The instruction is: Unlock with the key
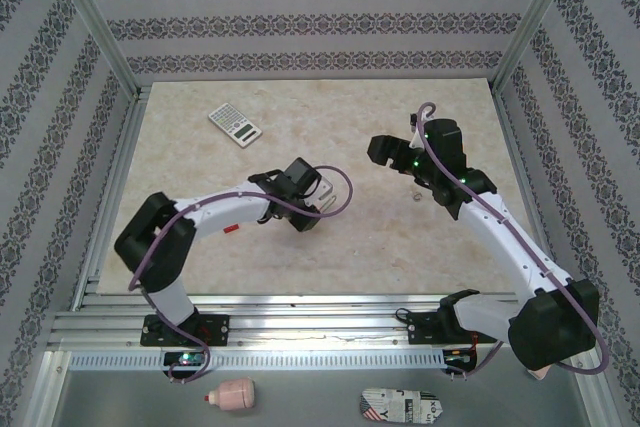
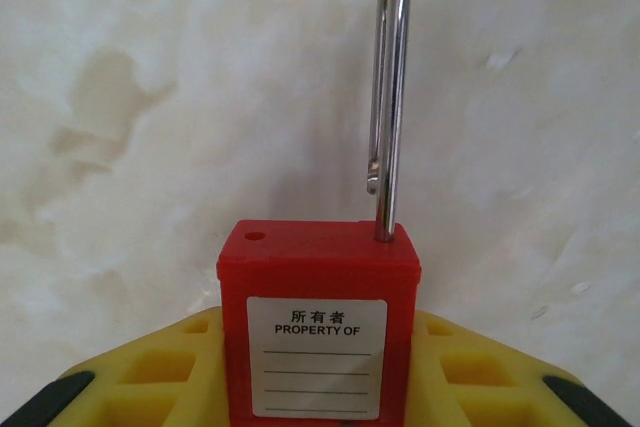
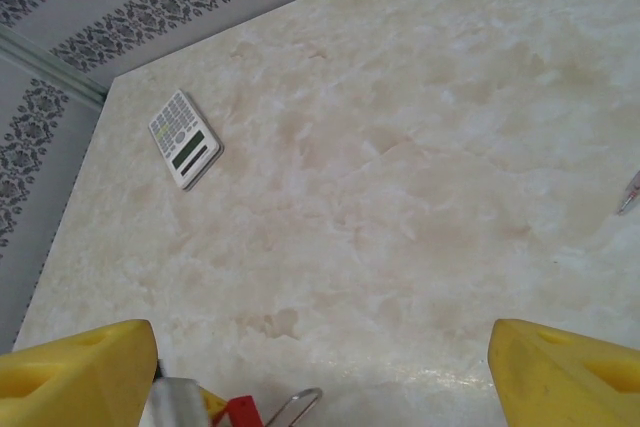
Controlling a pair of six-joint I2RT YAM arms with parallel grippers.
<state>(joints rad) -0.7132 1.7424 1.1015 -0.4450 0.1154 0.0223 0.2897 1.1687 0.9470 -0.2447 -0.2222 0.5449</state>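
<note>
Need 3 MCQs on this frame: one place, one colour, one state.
1. Where is the calculator? A far left; B near right; C between the arms' bases.
2. Colour of the padlock body? A blue; B red; C black.
3. State of the right gripper? A open; B shut on the padlock; C shut, empty.
Answers: 1A, it lies far left in the top view. 2B, the left wrist view shows red. 3A, its yellow fingers stand wide apart.
</note>
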